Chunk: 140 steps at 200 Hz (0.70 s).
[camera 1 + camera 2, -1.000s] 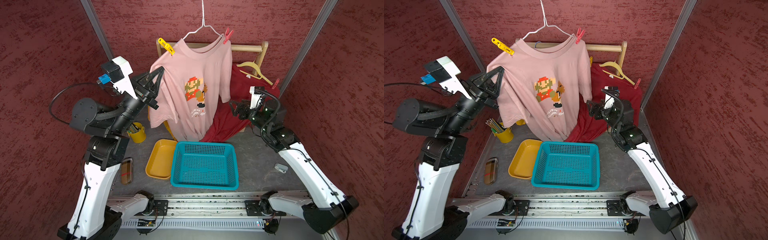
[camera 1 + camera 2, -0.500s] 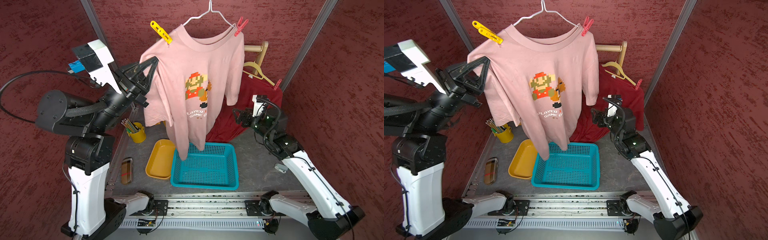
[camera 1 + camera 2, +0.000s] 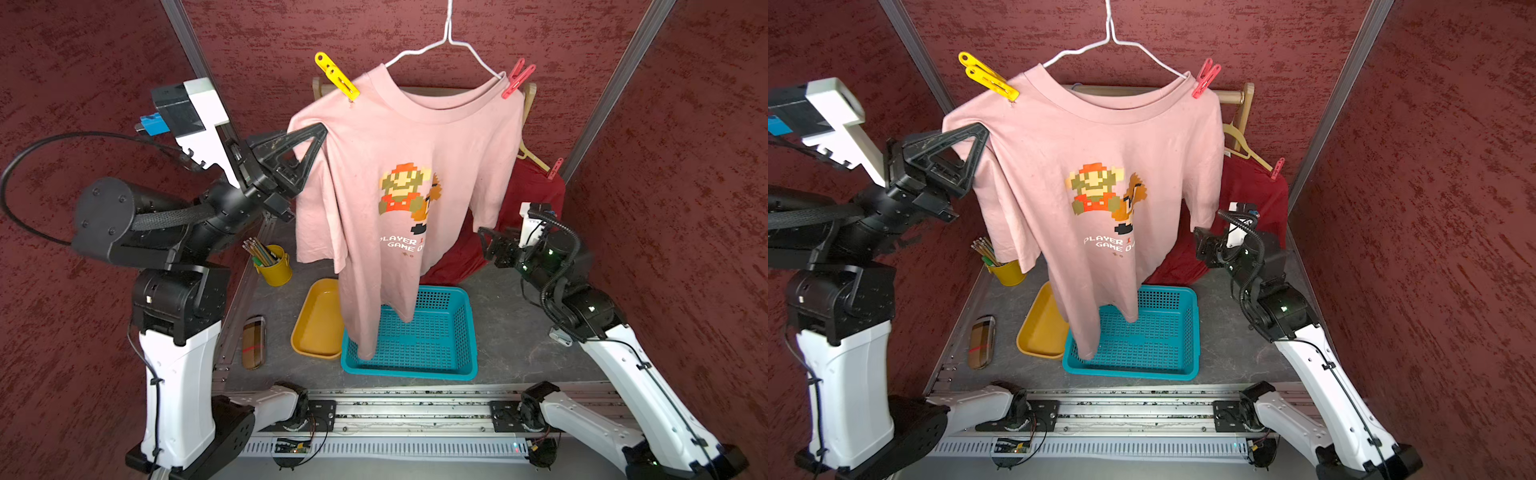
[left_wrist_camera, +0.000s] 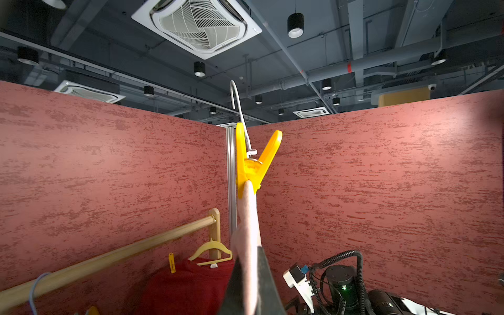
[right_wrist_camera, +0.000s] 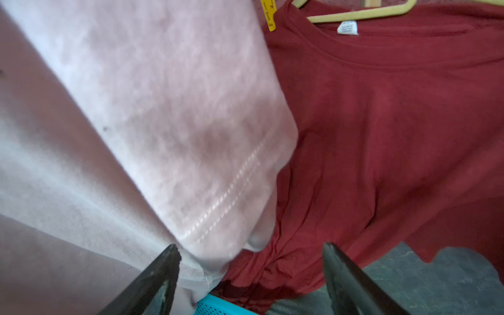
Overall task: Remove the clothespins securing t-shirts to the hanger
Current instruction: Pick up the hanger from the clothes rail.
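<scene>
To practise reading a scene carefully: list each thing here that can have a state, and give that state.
pink t-shirt: hanging, pinned to hanger
wire hanger: hook on nothing
yellow clothespin: clipped on a shoulder
red-pink clothespin: clipped on the other shoulder
left gripper: shut on pink t-shirt's shoulder
right gripper: open, empty
dark red t-shirt: hanging, pinned
teal basket: holds no clothespins
</scene>
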Each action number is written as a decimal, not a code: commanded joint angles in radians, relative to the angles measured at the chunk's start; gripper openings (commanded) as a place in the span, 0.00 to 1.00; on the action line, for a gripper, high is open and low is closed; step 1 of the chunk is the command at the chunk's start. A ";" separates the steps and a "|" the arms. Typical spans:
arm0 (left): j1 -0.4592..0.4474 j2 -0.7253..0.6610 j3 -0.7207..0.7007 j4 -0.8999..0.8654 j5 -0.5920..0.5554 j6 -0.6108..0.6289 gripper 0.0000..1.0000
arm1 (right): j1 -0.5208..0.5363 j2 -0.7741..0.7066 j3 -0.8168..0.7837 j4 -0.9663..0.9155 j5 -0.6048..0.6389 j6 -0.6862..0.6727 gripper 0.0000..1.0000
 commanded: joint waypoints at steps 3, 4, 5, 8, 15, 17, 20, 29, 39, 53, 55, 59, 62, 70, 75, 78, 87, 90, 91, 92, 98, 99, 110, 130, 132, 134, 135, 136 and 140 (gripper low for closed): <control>0.008 -0.008 0.048 0.120 0.025 -0.062 0.00 | 0.004 -0.034 -0.003 -0.051 0.056 0.009 0.84; 0.008 -0.007 0.051 0.119 0.025 -0.061 0.00 | 0.004 -0.034 -0.003 -0.053 0.057 0.008 0.84; 0.008 -0.007 0.054 0.118 0.026 -0.061 0.00 | 0.003 -0.035 -0.003 -0.054 0.058 0.008 0.84; 0.009 -0.005 0.061 0.114 0.025 -0.059 0.00 | 0.004 -0.037 -0.001 -0.057 0.059 0.009 0.84; 0.009 -0.004 0.079 0.105 0.024 -0.054 0.00 | 0.004 -0.043 -0.001 -0.064 0.064 0.008 0.84; 0.009 -0.003 0.085 0.101 0.024 -0.051 0.00 | 0.004 -0.044 -0.001 -0.065 0.064 0.008 0.84; 0.010 -0.004 0.092 0.095 0.021 -0.045 0.00 | 0.004 -0.046 -0.001 -0.067 0.065 0.009 0.84; 0.012 -0.008 0.106 0.074 0.008 -0.026 0.00 | 0.004 -0.053 -0.001 -0.068 0.067 0.009 0.84; 0.010 -0.022 0.104 0.070 -0.009 -0.012 0.00 | 0.003 -0.059 0.000 -0.067 0.066 0.012 0.84; 0.011 -0.035 0.100 0.068 -0.023 0.002 0.00 | 0.003 -0.064 0.009 -0.067 0.059 0.015 0.84; 0.010 -0.037 0.101 0.067 -0.023 0.003 0.00 | 0.004 -0.065 0.010 -0.068 0.057 0.016 0.84; 0.011 -0.037 0.103 0.063 -0.022 0.005 0.00 | 0.003 -0.066 0.014 -0.070 0.056 0.015 0.84; 0.011 -0.038 0.103 0.061 -0.022 0.006 0.00 | 0.004 -0.064 0.016 -0.073 0.052 0.015 0.84; 0.010 -0.039 0.102 0.054 -0.020 0.007 0.00 | 0.004 -0.065 0.025 -0.077 0.048 0.015 0.84; 0.011 -0.039 0.103 0.051 -0.015 0.007 0.00 | 0.003 -0.064 0.030 -0.081 0.047 0.015 0.84; 0.011 -0.039 0.102 0.049 -0.011 0.007 0.00 | 0.004 -0.064 0.032 -0.083 0.047 0.015 0.84; 0.011 -0.037 0.098 0.043 -0.003 0.006 0.00 | 0.004 -0.065 0.038 -0.087 0.047 0.015 0.84; 0.012 -0.037 0.095 0.040 0.000 0.006 0.00 | 0.003 -0.065 0.038 -0.087 0.047 0.015 0.84; 0.011 -0.037 0.094 0.040 0.001 0.004 0.00 | 0.004 -0.066 0.039 -0.087 0.047 0.015 0.84; 0.011 -0.037 0.092 0.041 0.002 0.004 0.00 | 0.004 -0.066 0.040 -0.087 0.047 0.015 0.84; 0.010 -0.037 0.082 0.040 0.010 0.004 0.00 | 0.004 -0.068 0.041 -0.089 0.047 0.015 0.84; 0.010 -0.037 0.080 0.040 0.010 0.003 0.00 | 0.003 -0.068 0.041 -0.089 0.047 0.015 0.84; 0.011 -0.045 0.044 0.042 0.020 0.003 0.00 | 0.003 -0.073 0.043 -0.093 0.045 0.016 0.84; 0.017 -0.078 -0.091 0.089 0.046 -0.025 0.00 | 0.003 -0.088 0.040 -0.102 0.047 0.019 0.84; 0.018 -0.082 -0.112 0.100 0.050 -0.029 0.00 | 0.004 -0.090 0.039 -0.104 0.049 0.019 0.84; 0.021 -0.087 -0.129 0.109 0.054 -0.037 0.00 | 0.003 -0.092 0.039 -0.105 0.052 0.019 0.84; 0.022 -0.090 -0.142 0.116 0.055 -0.039 0.00 | 0.004 -0.092 0.038 -0.105 0.052 0.020 0.84; 0.024 -0.092 -0.152 0.123 0.058 -0.043 0.00 | 0.003 -0.093 0.037 -0.106 0.053 0.022 0.84; 0.031 -0.101 -0.194 0.148 0.068 -0.060 0.00 | 0.004 -0.097 0.036 -0.108 0.056 0.020 0.84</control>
